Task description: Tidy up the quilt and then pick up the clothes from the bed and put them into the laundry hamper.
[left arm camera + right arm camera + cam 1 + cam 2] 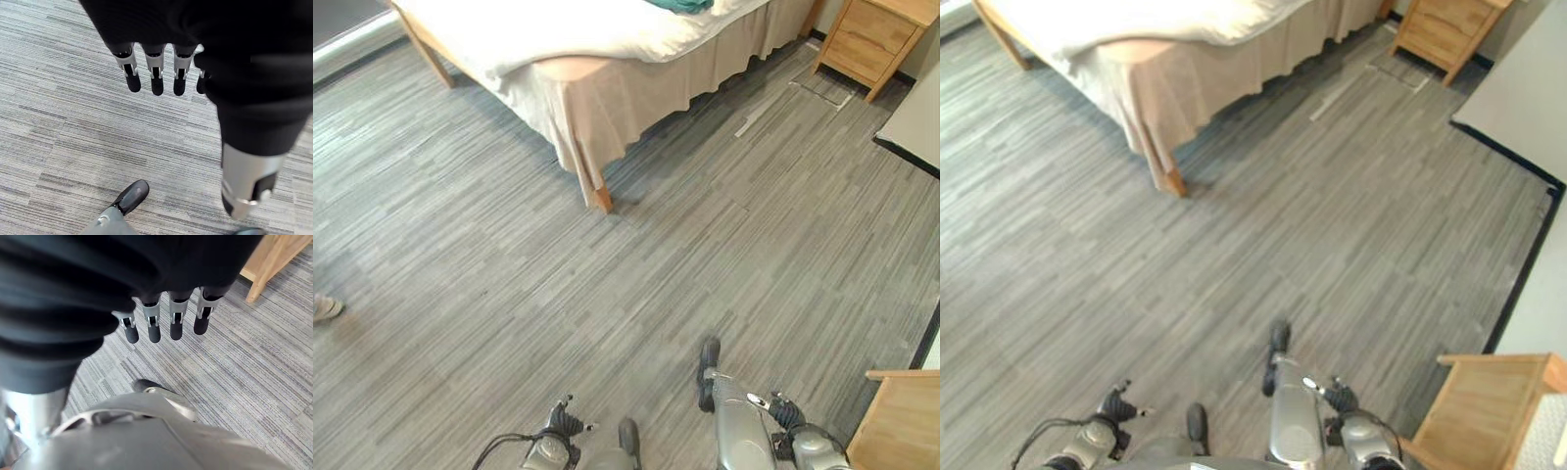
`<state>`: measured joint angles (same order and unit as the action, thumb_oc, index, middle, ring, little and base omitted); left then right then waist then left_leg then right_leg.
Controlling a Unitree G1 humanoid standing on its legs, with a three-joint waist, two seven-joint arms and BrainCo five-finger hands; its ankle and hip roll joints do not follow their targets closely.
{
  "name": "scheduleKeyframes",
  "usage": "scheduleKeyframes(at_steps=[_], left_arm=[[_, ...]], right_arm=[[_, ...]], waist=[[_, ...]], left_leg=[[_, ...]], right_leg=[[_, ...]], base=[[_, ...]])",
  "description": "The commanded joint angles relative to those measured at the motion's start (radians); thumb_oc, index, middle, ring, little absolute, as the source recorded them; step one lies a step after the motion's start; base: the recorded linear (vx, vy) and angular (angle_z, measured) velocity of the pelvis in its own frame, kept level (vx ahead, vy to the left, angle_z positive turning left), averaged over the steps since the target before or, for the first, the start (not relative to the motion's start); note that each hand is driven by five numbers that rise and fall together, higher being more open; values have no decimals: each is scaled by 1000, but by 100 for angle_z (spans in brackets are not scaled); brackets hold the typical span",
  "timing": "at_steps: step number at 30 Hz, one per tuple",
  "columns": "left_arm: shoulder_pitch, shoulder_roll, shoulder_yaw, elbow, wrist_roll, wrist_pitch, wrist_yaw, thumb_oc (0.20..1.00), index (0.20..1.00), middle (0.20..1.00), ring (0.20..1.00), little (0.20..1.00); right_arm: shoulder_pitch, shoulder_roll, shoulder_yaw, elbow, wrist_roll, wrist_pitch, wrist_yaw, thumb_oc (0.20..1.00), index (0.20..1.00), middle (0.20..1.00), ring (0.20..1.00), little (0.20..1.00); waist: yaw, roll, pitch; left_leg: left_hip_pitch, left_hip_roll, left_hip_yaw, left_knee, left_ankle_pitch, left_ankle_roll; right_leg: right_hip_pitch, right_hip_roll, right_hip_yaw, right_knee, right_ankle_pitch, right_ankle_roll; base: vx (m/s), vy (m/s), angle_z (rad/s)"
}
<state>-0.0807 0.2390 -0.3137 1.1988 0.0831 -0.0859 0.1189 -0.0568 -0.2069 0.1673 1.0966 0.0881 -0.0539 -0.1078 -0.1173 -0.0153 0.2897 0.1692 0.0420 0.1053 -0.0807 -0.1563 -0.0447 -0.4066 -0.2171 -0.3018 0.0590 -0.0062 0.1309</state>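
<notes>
A bed with a rumpled white quilt [558, 29] and a beige skirt [636, 88] stands at the far side of the grey plank floor, its corner leg [603, 200] nearest me. A teal piece of clothing [680, 5] lies on the bed at the view's top edge. My left hand [155, 73] hangs over bare floor with straight fingers and holds nothing. My right hand [152, 320] also hangs open and empty over the floor, close to a wooden furniture leg [266, 269]. Both hands are well short of the bed.
A wooden nightstand [869, 39] stands beyond the bed at the far right. Light wooden furniture [901, 421] is close at my near right, with a pale panel [920, 117] along the right side. A person's shoe [325, 307] shows at the left edge.
</notes>
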Motion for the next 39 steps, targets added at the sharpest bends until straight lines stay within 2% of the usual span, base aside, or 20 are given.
scheduleKeyframes(at_steps=[1,4,5,7,8,10,12,17,18,19,22,23,24,26,29,30,33,34,38,39], left_arm=[[-21,-11,5,49,11,-28,-2,1000,1000,1000,1000,1000],[-24,-7,10,20,-30,-31,10,1000,1000,1000,1000,1000],[-25,-6,10,20,-30,-30,10,1000,1000,1000,1000,1000],[-59,-3,3,-43,-53,-33,18,1000,1000,1000,1000,1000],[-85,-1,8,-25,-44,-38,27,1000,1000,1000,1000,1000],[-82,11,21,-13,-43,-37,24,1000,1000,1000,1000,1000],[-66,24,43,3,-49,-37,32,1000,1000,1000,1000,1000],[-50,22,40,6,-27,-29,34,1000,1000,1000,1000,1000],[-38,26,49,6,-19,-21,35,1000,1000,1000,1000,1000],[-30,29,52,10,-15,-19,35,1000,1000,1000,1000,1000],[-17,46,61,29,-10,-12,31,1000,1000,1000,1000,1000],[-17,51,59,32,-4,-9,29,1000,1000,1000,1000,1000],[-23,66,55,34,7,0,36,1000,1000,1000,1000,1000],[-27,73,56,36,5,-1,38,1000,1000,1000,1000,1000],[-48,88,27,33,18,-14,43,1000,1000,1000,1000,1000],[-49,88,27,33,18,-14,43,1000,1000,1000,1000,1000],[-70,90,27,37,21,-6,54,1000,1000,1000,1000,1000],[-73,100,30,43,9,-26,48,1000,1000,1000,1000,1000],[-6,89,135,63,-124,-31,35,1000,1000,1000,1000,1000],[6,102,169,53,-150,-49,34,1000,1000,1000,1000,1000]], right_arm=[[60,2,74,82,-13,24,16,1000,1000,1000,1000,1000],[38,-16,96,90,-20,11,6,1000,1000,1000,1000,1000],[38,-15,96,90,-20,11,6,1000,1000,1000,1000,1000],[2,-32,127,69,-43,9,-5,1000,1000,1000,1000,1000],[-38,-50,164,101,-90,28,-11,1000,1000,1000,1000,1000],[-35,-56,174,119,-107,27,-4,1000,1000,1000,1000,1000],[-39,-66,173,119,-113,23,-9,1000,1000,1000,1000,1000],[-31,-64,164,117,-126,19,-23,1000,1000,1000,1000,1000],[-38,-53,173,111,-139,21,-24,1000,1000,1000,1000,1000],[-38,-45,174,112,-141,22,-22,1000,1000,1000,1000,1000],[-46,-9,174,109,-153,21,-13,1000,1000,1000,1000,1000],[-46,-6,174,105,-164,20,-11,1000,1000,1000,1000,1000],[-54,0,171,99,-173,22,-12,1000,1000,1000,1000,1000],[-55,1,176,93,-186,23,-18,1000,1000,1000,1000,1000],[-60,-1,191,73,-176,22,-26,1000,1000,1000,1000,1000],[-60,-1,191,73,-176,22,-26,1000,1000,1000,1000,1000],[-49,-22,184,88,-176,32,-27,1000,1000,1000,1000,1000],[-36,-14,176,99,-177,42,-8,1000,1000,1000,1000,1000],[-119,-92,145,146,-131,64,10,1000,1000,1000,1000,1000],[-86,-109,126,129,-115,22,1,1000,1000,1000,1000,1000]], waist=[[-19,29,-46],[21,9,-32],[16,3,-36],[65,-40,4],[123,-57,13],[152,-68,10],[195,-55,-19],[207,-42,-44],[210,-52,-64],[211,-57,-70],[222,-80,-76],[215,-74,-71],[192,-47,-47],[183,-39,-38],[146,-50,-25],[144,-49,-26],[104,-51,-18],[113,-77,-34],[146,-42,-55],[153,-37,-61]], left_leg=[[116,89,-76,106,-58,-53],[-89,97,-111,565,191,-91],[-97,90,-117,565,196,-90],[-221,62,-138,775,213,-75],[-305,44,-122,779,138,-63],[-353,36,-102,735,130,-62],[-381,35,-12,404,138,-44],[-386,47,126,211,212,-37],[-359,48,208,176,214,-13],[-337,37,206,146,209,-3],[-255,8,187,87,182,25],[-236,9,188,85,168,36],[-184,41,157,63,154,40],[-158,45,132,40,150,39],[-106,24,22,16,118,13],[-109,25,20,16,120,12],[-84,39,-69,28,74,-16],[-83,38,-108,39,51,-23],[-101,82,-208,65,65,-67],[-114,86,-215,66,75,-76]], right_leg=[[113,22,33,-19,108,46],[253,89,7,-74,88,-40],[249,82,3,-74,89,-39],[335,77,4,-119,73,-67],[393,83,20,-140,34,-65],[418,78,30,-146,18,-58],[476,104,57,-146,-37,-34],[547,140,41,-146,-94,-25],[587,164,31,-146,-103,-27],[590,161,29,-136,-101,-23],[528,134,-5,109,-87,57],[481,111,-15,204,-43,107],[373,73,-10,403,66,131],[324,38,-20,440,73,131],[307,-4,50,156,21,80],[309,-2,47,150,25,79],[281,-25,276,-35,71,88],[282,-24,288,-23,59,85],[346,6,175,-54,36,58],[366,4,140,-64,27,56]], base=[[660,-276,6],[349,-291,-7],[162,-222,-7],[327,-254,-46],[545,-231,-38],[414,-63,-19],[532,88,-36],[384,75,-38],[418,92,-17],[552,130,12],[298,83,46],[293,63,87],[231,31,92],[266,-16,97],[424,-186,94],[299,-189,124],[343,-264,239],[393,-471,224],[269,-336,123],[127,-191,41]])
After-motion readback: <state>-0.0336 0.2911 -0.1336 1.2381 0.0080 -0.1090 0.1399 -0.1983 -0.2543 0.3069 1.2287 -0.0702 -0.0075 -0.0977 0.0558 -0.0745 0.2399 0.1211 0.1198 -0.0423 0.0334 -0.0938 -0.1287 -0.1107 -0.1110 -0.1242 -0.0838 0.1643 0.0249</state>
